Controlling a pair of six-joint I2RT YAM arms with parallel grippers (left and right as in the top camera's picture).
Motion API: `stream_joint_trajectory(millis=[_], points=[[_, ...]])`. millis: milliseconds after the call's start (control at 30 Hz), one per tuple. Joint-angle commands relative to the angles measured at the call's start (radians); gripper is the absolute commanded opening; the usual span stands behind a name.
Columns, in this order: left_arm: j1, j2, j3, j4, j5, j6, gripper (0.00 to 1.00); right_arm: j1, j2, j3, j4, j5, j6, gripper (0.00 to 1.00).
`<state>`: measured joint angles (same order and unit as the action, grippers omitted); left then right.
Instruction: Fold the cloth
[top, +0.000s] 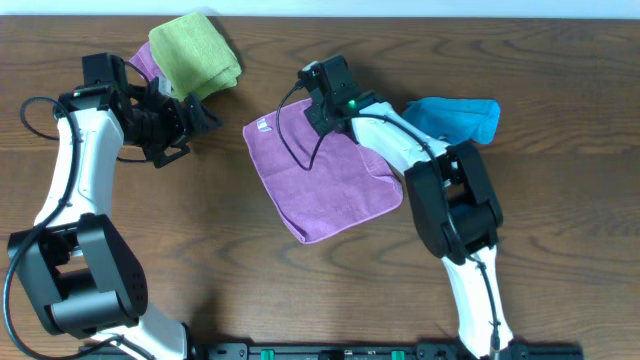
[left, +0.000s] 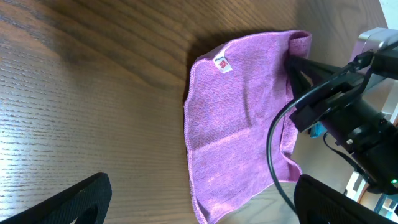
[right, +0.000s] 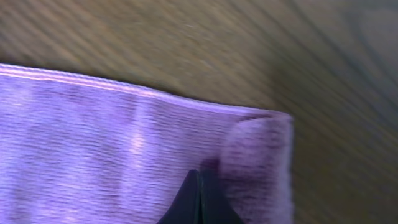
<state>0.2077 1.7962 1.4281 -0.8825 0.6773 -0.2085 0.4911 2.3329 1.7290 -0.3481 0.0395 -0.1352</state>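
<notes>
From overhead, the lilac-purple square terry cloth (top: 325, 185) lies flat near the middle of the brown wood-grain table (top: 560, 230), set at a slant, with a small white label (top: 263, 127) by its far left corner. The right gripper (top: 318, 108) sits at the cloth's far edge, and its black cable (top: 288, 135) loops over the fabric. The left gripper (top: 190, 118) hangs over bare wood to the left, apart from the cloth. Just behind it is a lime-green folded cloth (top: 195, 52) lying on a further scrap of purple fabric (top: 145, 60). A bright blue bunched cloth (top: 455, 118) rests to the right, beside the right arm.

In the left wrist view, the left gripper (left: 202, 183) stands wide open with nothing between its black fingers (left: 74, 199). Beyond them the cloth (left: 236, 124) is spread on the table (left: 93, 93), label (left: 222, 63) facing up. The right gripper (left: 297, 65) meets the cloth's far corner, which curls upward there.

In the right wrist view, the right gripper (right: 199, 186) has its jaws closed tight together, nipping the cloth (right: 112, 137) close to its corner. The fabric beside the tips puckers into a rounded fold (right: 255, 146), and the stitched hem runs along the wood (right: 186, 37)
</notes>
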Motion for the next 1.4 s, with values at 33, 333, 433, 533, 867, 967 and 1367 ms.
stream_joint_trajectory(millis=[33, 333, 433, 533, 867, 967, 1367], points=[[0.003, -0.022, 0.009, -0.003, -0.001, 0.014, 0.95, -0.037, 0.027, 0.016, -0.017, 0.028, 0.007, 0.01], [0.003, -0.022, 0.009, -0.003, -0.001, 0.014, 0.95, -0.051, 0.035, 0.016, -0.014, 0.214, -0.005, 0.01], [0.003, -0.022, 0.010, -0.003, -0.001, 0.014, 0.95, -0.062, 0.035, 0.016, -0.014, 0.227, -0.028, 0.01], [0.003, -0.022, 0.009, -0.003, 0.000, 0.014, 0.95, -0.074, 0.035, 0.016, -0.013, 0.263, -0.027, 0.01], [0.003, -0.022, 0.010, -0.004, 0.000, 0.014, 0.95, -0.110, 0.035, 0.016, -0.007, 0.374, -0.027, 0.01], [0.003, -0.022, 0.009, -0.005, 0.000, 0.014, 0.95, -0.118, 0.035, 0.020, 0.002, 0.425, -0.027, 0.01], [0.003, -0.078, 0.010, -0.028, 0.023, 0.029, 0.94, -0.120, -0.156, 0.051, -0.111, 0.208, 0.019, 0.28]])
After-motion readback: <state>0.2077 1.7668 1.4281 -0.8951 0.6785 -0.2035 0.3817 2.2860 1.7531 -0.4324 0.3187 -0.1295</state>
